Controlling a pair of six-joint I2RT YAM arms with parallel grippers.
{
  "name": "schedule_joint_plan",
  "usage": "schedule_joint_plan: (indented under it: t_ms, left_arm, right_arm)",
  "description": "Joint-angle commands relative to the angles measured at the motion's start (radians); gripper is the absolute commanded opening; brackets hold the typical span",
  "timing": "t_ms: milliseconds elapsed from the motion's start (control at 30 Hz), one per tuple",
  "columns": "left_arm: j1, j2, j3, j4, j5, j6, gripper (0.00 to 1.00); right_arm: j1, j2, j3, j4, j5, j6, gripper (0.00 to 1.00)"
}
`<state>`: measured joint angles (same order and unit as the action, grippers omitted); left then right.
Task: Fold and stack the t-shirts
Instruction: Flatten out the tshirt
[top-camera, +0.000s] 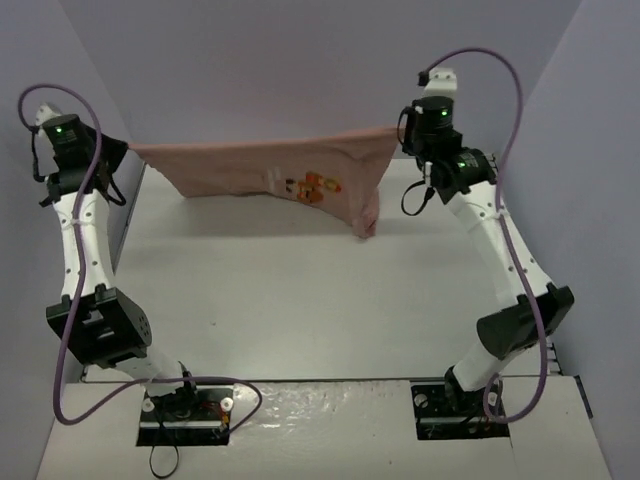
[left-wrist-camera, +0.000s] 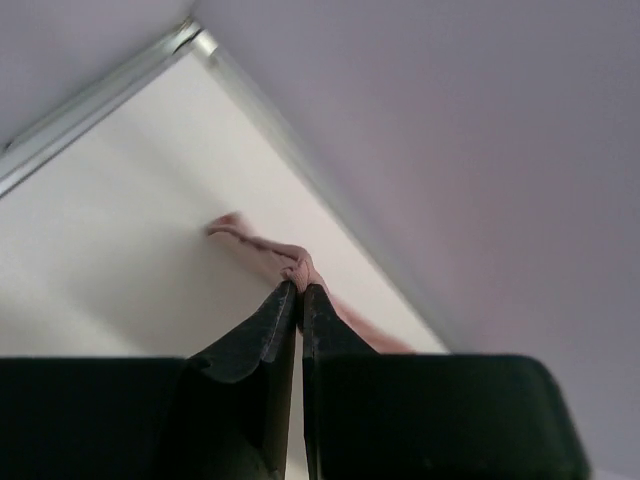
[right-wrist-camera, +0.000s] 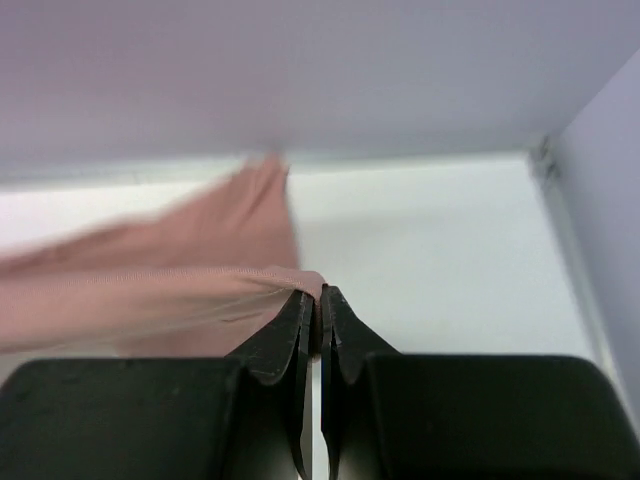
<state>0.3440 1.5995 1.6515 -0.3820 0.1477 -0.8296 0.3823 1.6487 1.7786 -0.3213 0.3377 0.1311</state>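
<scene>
Nearest, the two arm bases sat bolted at the near edge of the white table (top-camera: 300, 300), with the left arm (top-camera: 80, 250) and the right arm (top-camera: 505, 250) reaching up and away along either side of it. Farther back, the left gripper (top-camera: 128, 150) was clenched on one upper corner of the t-shirt (top-camera: 240, 172). Its wrist view showed black fingers (left-wrist-camera: 268, 330) pressed together with a small bunch of pink cloth pinched at their tips. Across from it, the right gripper (top-camera: 400, 130) was clamped just as tightly on the other upper corner, and in its wrist view the fabric fanned out to the left from the closed tips.

Between them the dusty-pink shirt hung stretched along its top edge above the far part of the table, its lower edge curving shallowly. The orange-and-dark graphic (top-camera: 315, 186) sat right of centre. A loose fold (top-camera: 366, 222) dangled lowest near the right side; whether it touched the table could not be told. Behind everything stood the pale lilac back wall (top-camera: 300, 60).
</scene>
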Motion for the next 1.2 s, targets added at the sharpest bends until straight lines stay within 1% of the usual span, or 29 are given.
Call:
schedule_joint_plan:
  t_ms: [0, 133, 167, 300, 500, 667, 800, 933, 1167]
  left_arm:
    - [0.081, -0.082, 0.238, 0.007, 0.076, -0.076, 0.00]
    - [0.107, -0.107, 0.383, 0.006, 0.130, -0.095, 0.00]
    - [0.107, -0.118, 0.433, -0.001, 0.144, -0.089, 0.00]
    - [0.107, -0.155, 0.551, -0.027, 0.167, -0.059, 0.00]
    - [0.104, -0.182, 0.683, -0.020, 0.218, -0.066, 0.00]
    - [0.104, -0.169, 0.763, 0.026, 0.259, -0.103, 0.00]
    - [0.099, -0.146, 0.779, 0.076, 0.262, -0.115, 0.00]
    - [0.099, -0.136, 0.720, 0.117, 0.278, -0.164, 0.00]
    - [0.096, -0.152, 0.687, 0.145, 0.285, -0.153, 0.00]
  right_arm:
    - [-0.072, -0.087, 0.214, -0.020, 0.109, -0.190, 0.00]
    - [-0.091, -0.110, 0.347, -0.018, 0.141, -0.234, 0.00]
    - [-0.091, -0.120, 0.371, -0.018, 0.140, -0.245, 0.00]
    - [-0.091, -0.167, 0.456, -0.019, 0.107, -0.267, 0.00]
    - [-0.091, -0.245, 0.481, -0.016, 0.023, -0.292, 0.00]
    - [-0.091, -0.262, 0.520, -0.011, -0.018, -0.314, 0.00]
    - [-0.089, -0.237, 0.557, 0.004, -0.028, -0.337, 0.00]
    - [-0.089, -0.192, 0.570, 0.013, -0.046, -0.344, 0.00]
    - [-0.089, -0.175, 0.571, 0.029, -0.039, -0.346, 0.00]
